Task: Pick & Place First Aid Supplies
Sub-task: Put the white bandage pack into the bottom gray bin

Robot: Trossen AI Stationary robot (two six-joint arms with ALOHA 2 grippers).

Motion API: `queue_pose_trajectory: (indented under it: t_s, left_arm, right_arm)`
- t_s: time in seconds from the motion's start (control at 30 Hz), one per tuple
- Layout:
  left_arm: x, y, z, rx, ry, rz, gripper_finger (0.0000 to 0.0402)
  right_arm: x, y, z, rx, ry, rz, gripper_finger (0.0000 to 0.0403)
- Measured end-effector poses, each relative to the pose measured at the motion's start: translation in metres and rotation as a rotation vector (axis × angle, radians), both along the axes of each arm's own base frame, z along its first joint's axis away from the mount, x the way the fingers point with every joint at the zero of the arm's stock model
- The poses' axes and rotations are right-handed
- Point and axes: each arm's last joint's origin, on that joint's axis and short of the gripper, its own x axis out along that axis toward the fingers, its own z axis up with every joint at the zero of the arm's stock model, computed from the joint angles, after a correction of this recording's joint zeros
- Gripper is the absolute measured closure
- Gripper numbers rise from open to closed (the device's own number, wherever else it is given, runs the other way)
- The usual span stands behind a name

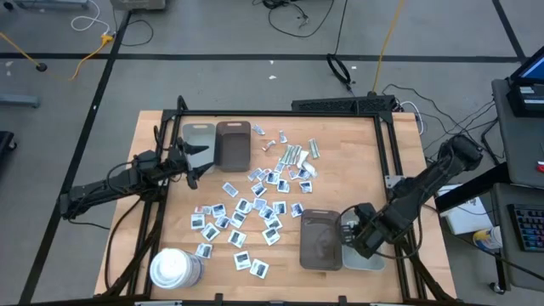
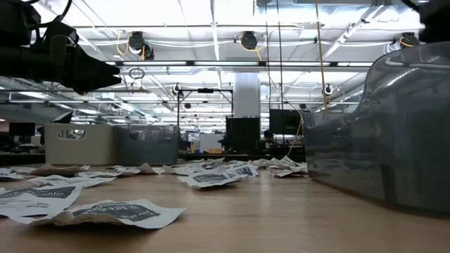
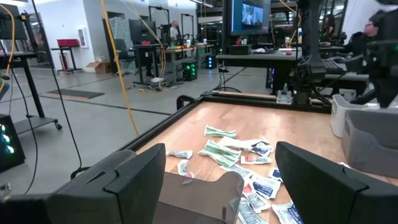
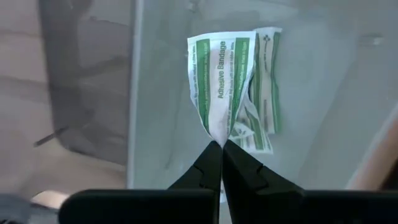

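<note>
A: Closest up, the right pincer (image 4: 221,149) is pressed together, pinching an adhesive bandage strip (image 4: 222,84) over a grey tray (image 1: 367,255); its lower edge is hidden.

B: And elsewhere?

A: White packets (image 1: 242,212) litter the worktop (image 1: 357,161). Left pincer (image 1: 192,166) hangs spread beside a brown tray (image 1: 232,143).

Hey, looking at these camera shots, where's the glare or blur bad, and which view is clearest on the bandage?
Low view: bright ceiling lights wash out the background, and the near packets look soft. Left wrist view: the left gripper, open, is a dark blur up close. Right wrist view: clearest, the print on the adhesive bandage is readable just beyond the shut right gripper. High view: evenly lit, little shadow.
</note>
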Motion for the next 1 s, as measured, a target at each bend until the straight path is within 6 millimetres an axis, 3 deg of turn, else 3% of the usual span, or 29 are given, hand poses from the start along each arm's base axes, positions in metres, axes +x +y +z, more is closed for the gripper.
queue_pose_trajectory:
  t_s: [0.2,0.57,0.77,1.0]
  left_arm:
    - [0.000,0.000,0.000,0.000,0.000,0.000,0.0096]
    - [0.000,0.000,0.000,0.000,0.000,0.000,0.0096]
    - [0.000,0.000,0.000,0.000,0.000,0.000,0.0096]
    - [0.000,0.000,0.000,0.000,0.000,0.000,0.0096]
  right_arm:
    - [-0.006,-0.002,-0.032,0.009,-0.010,0.008,0.0403]
    - [-0.007,-0.003,-0.034,0.005,-0.012,0.017,0.0392]
    - [-0.005,-0.001,-0.026,0.000,-0.009,0.019,0.0319]
    - [-0.007,-0.003,0.001,-0.072,0.063,0.049,0.0222]
